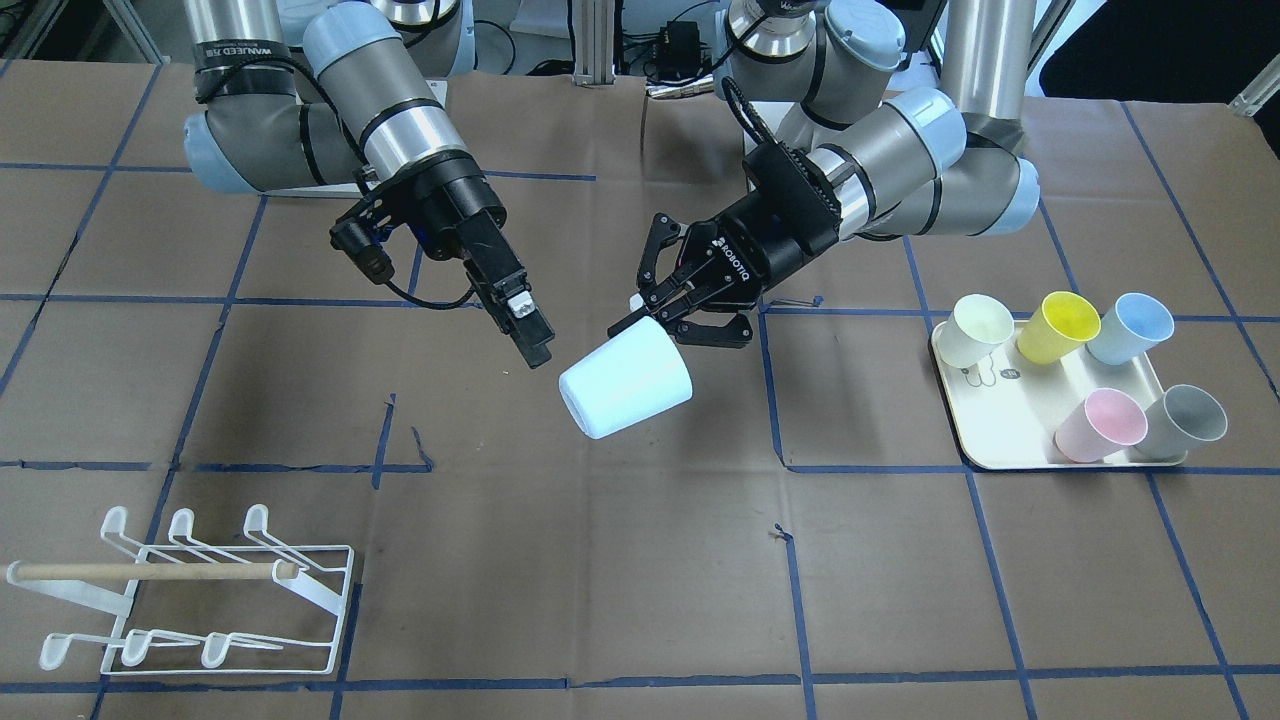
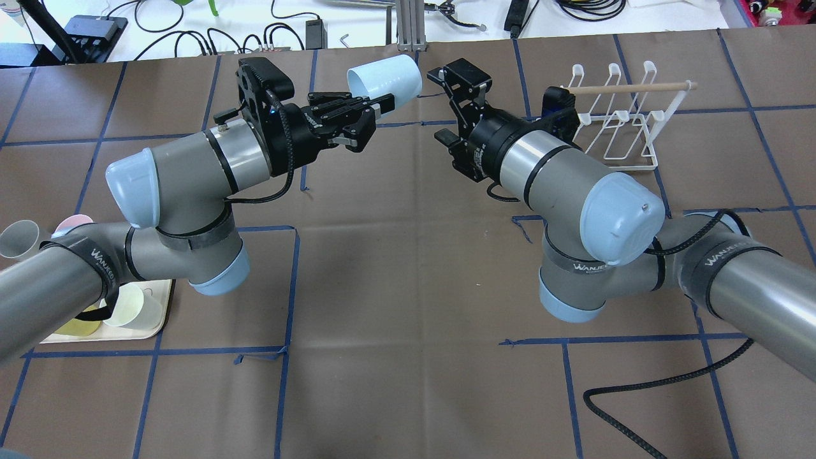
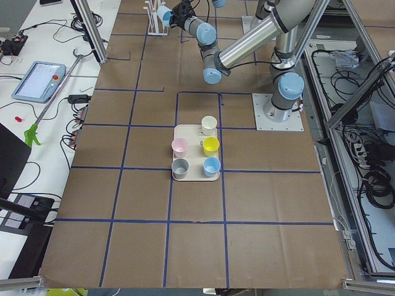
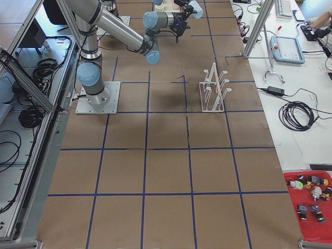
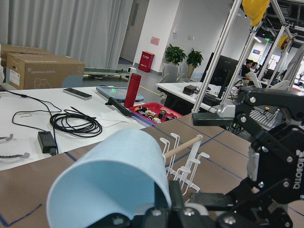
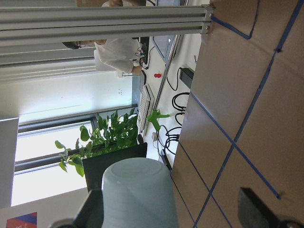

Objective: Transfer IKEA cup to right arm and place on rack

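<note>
Pale-blue, smooth and tapered, the cup [image 1: 625, 383] hung tilted over the bench [image 1: 600, 560], pinched at its rim by the left pincer [image 1: 655, 312], its base just short of the right pincer [image 1: 532, 335], whose jaws gaped wide. Brown paper gridded with blue tape [image 1: 880, 468] covered the bench, and the white wire rack [image 1: 200, 600] with its wooden dowel stood well apart from both pincers.

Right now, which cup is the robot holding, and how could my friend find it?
Look at the middle of the brown table. There the left gripper pinches the rim of a pale blue cup. The five other cups stand on the cream tray; this one alone hangs in the air, tipped on its side.
</note>
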`<state>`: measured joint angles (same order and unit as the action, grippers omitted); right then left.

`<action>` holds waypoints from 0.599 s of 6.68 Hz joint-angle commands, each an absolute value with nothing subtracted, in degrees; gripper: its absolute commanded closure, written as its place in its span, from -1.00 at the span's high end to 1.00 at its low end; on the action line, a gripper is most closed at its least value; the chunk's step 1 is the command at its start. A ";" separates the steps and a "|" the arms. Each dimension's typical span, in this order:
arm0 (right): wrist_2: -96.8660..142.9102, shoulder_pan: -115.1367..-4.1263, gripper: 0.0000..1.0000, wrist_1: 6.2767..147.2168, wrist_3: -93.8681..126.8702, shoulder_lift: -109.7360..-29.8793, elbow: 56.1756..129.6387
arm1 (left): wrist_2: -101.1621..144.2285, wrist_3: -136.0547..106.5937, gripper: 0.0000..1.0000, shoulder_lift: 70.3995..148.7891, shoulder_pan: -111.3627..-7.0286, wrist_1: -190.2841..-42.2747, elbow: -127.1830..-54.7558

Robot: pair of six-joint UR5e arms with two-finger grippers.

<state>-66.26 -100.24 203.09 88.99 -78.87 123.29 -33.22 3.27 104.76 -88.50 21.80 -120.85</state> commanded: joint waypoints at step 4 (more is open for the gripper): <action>-66.18 -102.13 0.99 199.95 89.82 -76.74 118.05 | -33.22 3.16 -0.91 104.77 -88.51 21.80 -120.85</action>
